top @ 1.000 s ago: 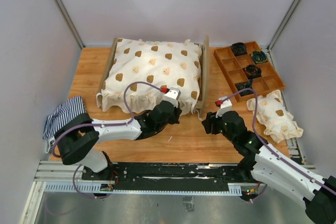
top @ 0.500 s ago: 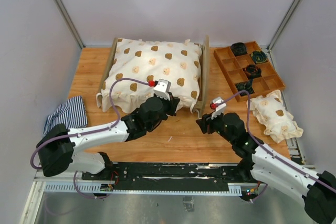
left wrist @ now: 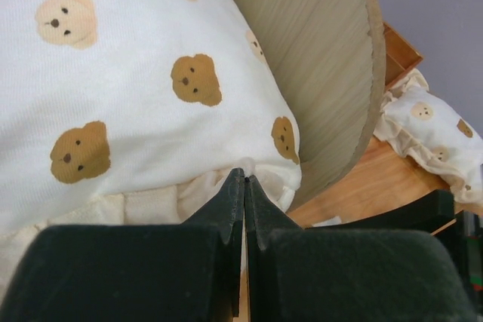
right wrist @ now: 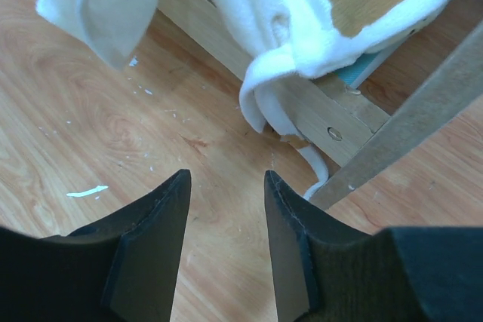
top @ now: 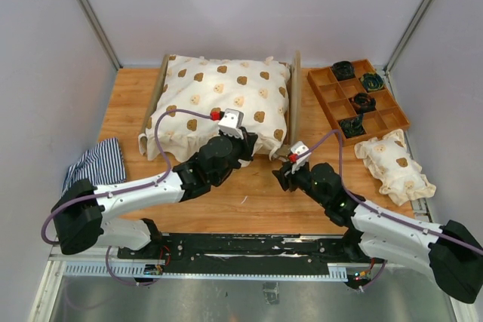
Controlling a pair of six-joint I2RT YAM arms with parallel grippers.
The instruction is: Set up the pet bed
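The quilt (top: 226, 96) is cream, printed with brown and tan puppy faces; the pillow (top: 394, 165) at right carries the same print. The bed (top: 293, 103) frame is pale plywood. The tray (top: 332, 97) is orange-brown, the near-left cloth (top: 94, 164) navy-and-white striped, the table (top: 256, 194) warm wood-grain.

pet bed (top: 295, 107) 1 | pillow (top: 394, 164) 1 | striped cloth (top: 94, 162) 1 | tray (top: 330, 94) 1 | dark items (top: 362, 102) 4 (in tray)
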